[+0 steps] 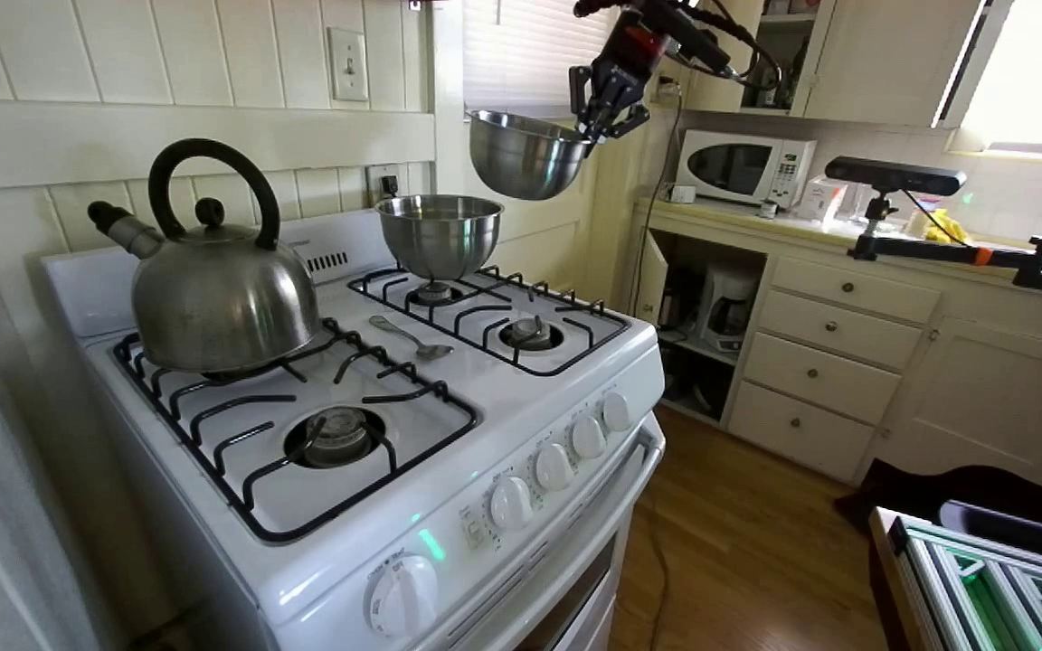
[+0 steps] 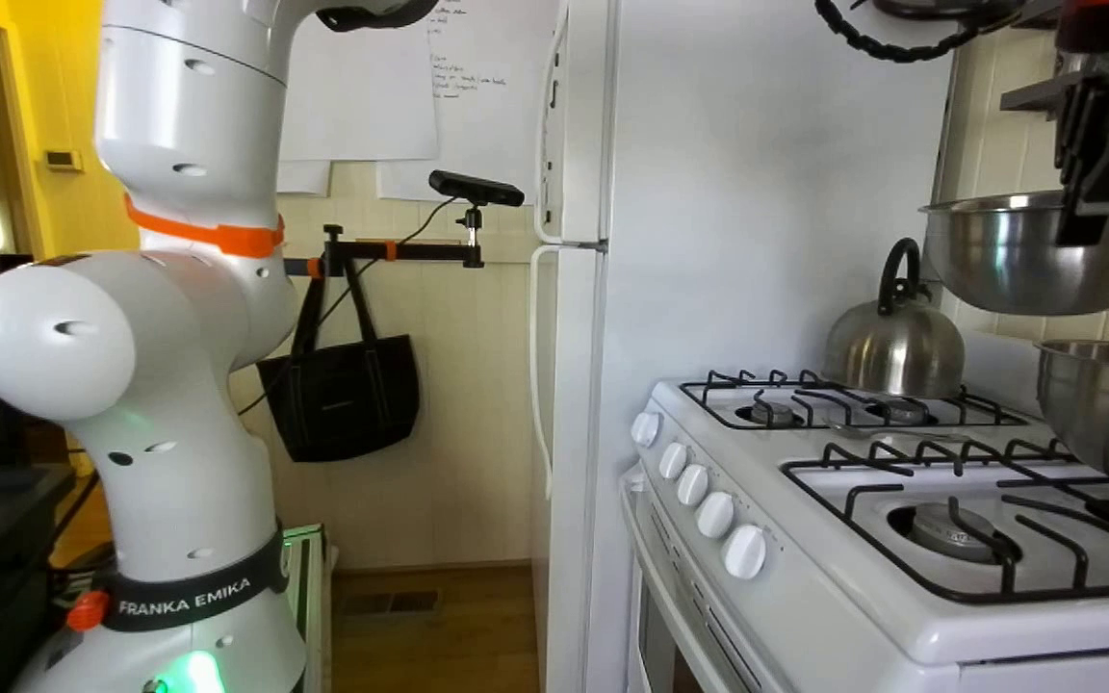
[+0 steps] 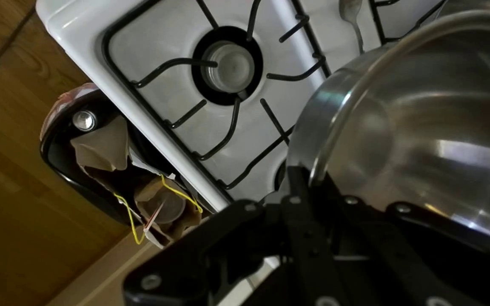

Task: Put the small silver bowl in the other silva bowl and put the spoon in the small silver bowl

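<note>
Gripper [image 3: 314, 177] pinching small silver bowl [image 1: 521, 161] by its rim, higher than and apart from other silver bowl [image 1: 441, 240]; nesting judged in hand, next move should centre, then lower.

The front edge of the stove [image 1: 512, 398] leaves passage, but the kettle [image 1: 222, 298] blocks one back corner, the lower bowl [image 1: 438, 242] (the small bowl [image 1: 525, 165] hangs higher) the other.

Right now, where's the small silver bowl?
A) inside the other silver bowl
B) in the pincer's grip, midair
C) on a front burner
B: an exterior view shows the pincer holding the small silver bowl by its rim, apart from the other silver bowl.
</note>
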Robot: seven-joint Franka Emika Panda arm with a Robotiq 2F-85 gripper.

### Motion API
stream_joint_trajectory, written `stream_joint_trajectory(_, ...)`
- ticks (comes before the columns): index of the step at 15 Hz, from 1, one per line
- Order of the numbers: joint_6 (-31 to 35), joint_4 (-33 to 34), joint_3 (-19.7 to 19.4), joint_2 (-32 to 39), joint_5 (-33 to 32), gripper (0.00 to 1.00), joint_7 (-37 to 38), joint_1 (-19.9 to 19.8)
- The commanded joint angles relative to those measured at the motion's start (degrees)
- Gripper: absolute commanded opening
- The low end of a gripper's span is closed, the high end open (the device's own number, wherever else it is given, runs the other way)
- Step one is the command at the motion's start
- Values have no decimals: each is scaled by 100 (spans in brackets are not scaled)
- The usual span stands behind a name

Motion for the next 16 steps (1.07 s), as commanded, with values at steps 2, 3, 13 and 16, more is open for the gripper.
stream_joint_trajectory(2, 182, 153, -12, 125, 276, 2, 588, -10)
stream_joint_trajectory(3, 259, 239, -33, 204, 376, 2, 844, -35)
stream_joint_trajectory(13, 118, 2348, 101, 1747, 892, 2, 2552, -428)
stream_joint_trajectory(16, -285, 3111, 129, 2213, 816, 2, 2597, -397)
